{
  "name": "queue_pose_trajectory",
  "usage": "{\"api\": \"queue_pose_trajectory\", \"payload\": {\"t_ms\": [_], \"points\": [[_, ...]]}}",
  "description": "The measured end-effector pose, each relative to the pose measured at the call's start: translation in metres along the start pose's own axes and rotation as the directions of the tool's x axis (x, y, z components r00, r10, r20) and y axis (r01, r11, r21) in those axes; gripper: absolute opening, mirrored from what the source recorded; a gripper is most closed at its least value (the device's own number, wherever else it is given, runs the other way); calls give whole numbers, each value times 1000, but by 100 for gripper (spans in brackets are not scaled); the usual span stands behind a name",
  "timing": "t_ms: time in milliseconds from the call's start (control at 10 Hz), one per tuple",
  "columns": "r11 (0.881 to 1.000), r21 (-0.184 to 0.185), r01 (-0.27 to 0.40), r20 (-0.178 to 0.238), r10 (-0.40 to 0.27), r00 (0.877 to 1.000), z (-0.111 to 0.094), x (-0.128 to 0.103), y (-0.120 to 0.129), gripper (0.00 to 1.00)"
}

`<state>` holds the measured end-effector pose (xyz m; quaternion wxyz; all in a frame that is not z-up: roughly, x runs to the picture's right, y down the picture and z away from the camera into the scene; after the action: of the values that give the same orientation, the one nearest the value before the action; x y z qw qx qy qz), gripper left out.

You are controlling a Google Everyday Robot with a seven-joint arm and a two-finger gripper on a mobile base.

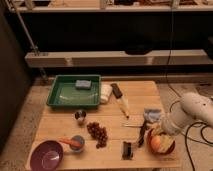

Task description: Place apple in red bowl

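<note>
Nearest, along the bottom edge of the frame, the purple bowl (46, 156) sits at the lower left corner of the wooden table (137, 97), close to its front edge. Just right of it is the small blue bowl (77, 143) with the carrot (68, 142) lying across its rim. At lower right the red bowl (161, 144) stands near the table's front right corner, and the apple (157, 144) rests inside it. The gripper (156, 131) hangs directly over the apple at the bowl's upper rim, its jaws drawn fully together; whether they touch the fruit cannot be made out. The white arm (192, 112) reaches in from the right edge. A small dark object (128, 150) stands left of the bowl, near the front edge.

Mid-table, the grape cluster (97, 133) lies in open wood, with a small metal cup (80, 116) just above left.

Farther back, the green tray (75, 92) holding a blue sponge (83, 83) fills the upper left of the table, a white cloth (105, 93) beside it.
</note>
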<state>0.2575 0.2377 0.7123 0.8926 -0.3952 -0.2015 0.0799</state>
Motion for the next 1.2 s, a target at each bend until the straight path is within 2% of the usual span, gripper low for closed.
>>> {"api": "queue_pose_trajectory", "payload": {"t_ms": [500, 700, 800, 1100, 1200], "points": [[1000, -8, -6, -23, 6, 1000, 1, 9, -14, 2], [1000, -19, -20, -31, 19, 999, -1, 18, -15, 17], [999, -26, -21, -36, 20, 999, -1, 20, -16, 29], [999, -29, -14, -43, 13, 999, -1, 21, -19, 56], [1000, -27, -3, -39, 2, 999, -4, 21, -22, 69]]}}
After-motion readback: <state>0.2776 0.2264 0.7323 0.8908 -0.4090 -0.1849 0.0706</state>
